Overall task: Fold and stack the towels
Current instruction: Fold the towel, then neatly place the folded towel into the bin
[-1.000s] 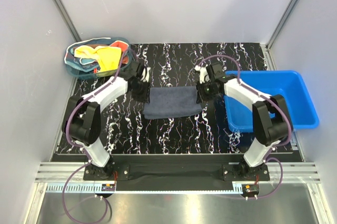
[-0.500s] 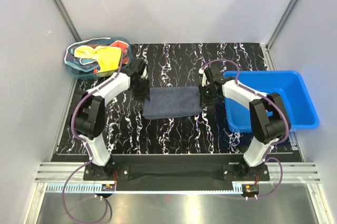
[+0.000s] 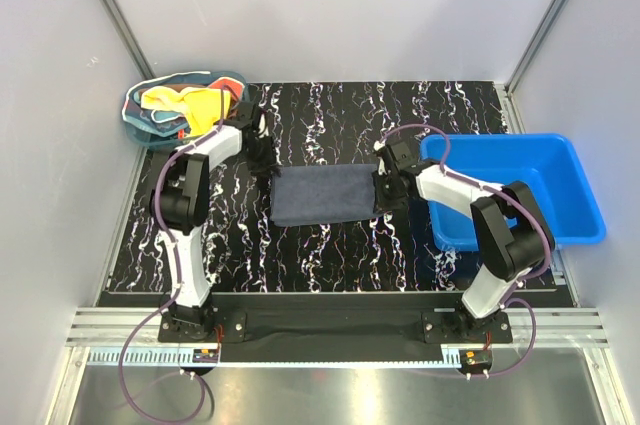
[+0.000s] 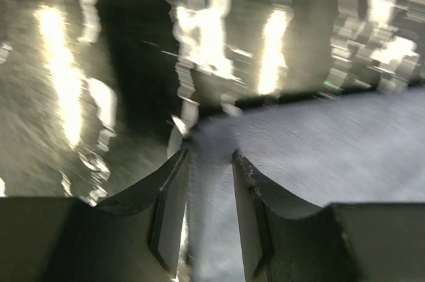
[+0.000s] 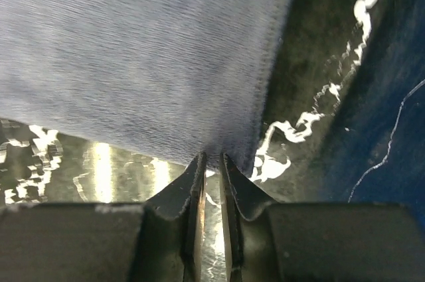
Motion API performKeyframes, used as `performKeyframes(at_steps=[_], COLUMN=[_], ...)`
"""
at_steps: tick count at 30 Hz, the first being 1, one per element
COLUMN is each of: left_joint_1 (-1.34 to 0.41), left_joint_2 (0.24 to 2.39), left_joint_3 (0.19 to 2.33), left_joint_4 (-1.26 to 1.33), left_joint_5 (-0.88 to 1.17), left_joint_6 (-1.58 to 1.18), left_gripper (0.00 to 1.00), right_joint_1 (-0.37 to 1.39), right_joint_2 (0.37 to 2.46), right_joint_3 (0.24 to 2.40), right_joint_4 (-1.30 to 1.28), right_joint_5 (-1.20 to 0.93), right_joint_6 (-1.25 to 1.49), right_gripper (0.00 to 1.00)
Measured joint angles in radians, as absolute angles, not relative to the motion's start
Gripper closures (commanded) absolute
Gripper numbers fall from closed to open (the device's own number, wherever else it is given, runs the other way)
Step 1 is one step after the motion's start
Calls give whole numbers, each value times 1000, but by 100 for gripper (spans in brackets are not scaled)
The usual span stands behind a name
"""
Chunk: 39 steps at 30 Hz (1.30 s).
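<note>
A dark grey-blue towel (image 3: 322, 195), soft and short-napped with a stitched hem, lies as a flat rectangle on the glossy black marbled tabletop (image 3: 330, 115), spanning the gap between the two grippers. The left gripper (image 4: 209, 156) straddles the towel's far-left corner. Its dark, wedge-shaped fingers stand apart with cloth filling the gap, but I cannot tell whether they press on it. The right gripper (image 5: 211, 157) has its fingers drawn almost together, with only a thin slit between them. They nip the towel's right edge close to a corner, and the rest of the cloth spreads ahead of the tips. Behind and outboard of the left gripper sits a teal mesh basket (image 3: 140, 123) holding a crumpled yellow towel (image 3: 165, 98). A rigid blue plastic bin (image 3: 590, 215) lies just outboard of the right gripper. Compared with a second ago, the towel's near edge looks about the same. The right gripper has shifted nearer along its edge, and the left arm's elbow has swung inward.
</note>
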State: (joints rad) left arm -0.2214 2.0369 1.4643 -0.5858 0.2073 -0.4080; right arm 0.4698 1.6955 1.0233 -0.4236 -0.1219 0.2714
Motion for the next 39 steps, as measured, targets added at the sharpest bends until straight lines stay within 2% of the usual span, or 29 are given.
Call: performKeyframes(at_steps=[4, 8, 12, 14, 15, 18, 23, 26, 30, 31, 34, 39], left_joint_1=[-180, -168, -172, -176, -177, -182, -196, -218, -255, -262, -263, -242], left_joint_2=[2064, 2078, 2067, 2049, 2035, 1982, 1959, 1960, 1975, 1980, 1985, 2006], left_joint_3=[1502, 1564, 1579, 1567, 1553, 1492, 1414, 1375, 1362, 1362, 1363, 1407], left_joint_4=[-596, -613, -625, -632, -633, -619, -579, -574, -579, -580, -590, -651], left_joint_5=[225, 208, 181, 170, 169, 178, 234, 245, 245, 242, 230, 196], left_joint_6=[-413, -401, -377, -365, -358, -348, -353, -363, -373, -374, -376, -358], left_gripper=[63, 61, 57, 54, 52, 50, 52, 58, 75, 84, 98, 100], right_joint_1=[476, 493, 503, 503, 503, 503, 500, 494, 475, 469, 458, 456], right_joint_2=[1703, 1697, 1676, 1677, 1677, 1700, 1805, 1847, 1866, 1866, 1865, 1840], right_joint_3=[1010, 1017, 1060, 1095, 1113, 1170, 1281, 1313, 1324, 1324, 1325, 1302], right_joint_4=[-423, -434, -458, -461, -461, -461, -478, -495, -521, -524, -526, -514], right_joint_5=[-94, -82, -42, -12, 1, 43, 80, 79, 67, 61, 36, -28], right_joint_6=[275, 281, 304, 313, 316, 321, 322, 321, 317, 315, 311, 313], right_gripper=[78, 71, 52, 46, 40, 34, 29, 26, 26, 26, 27, 27])
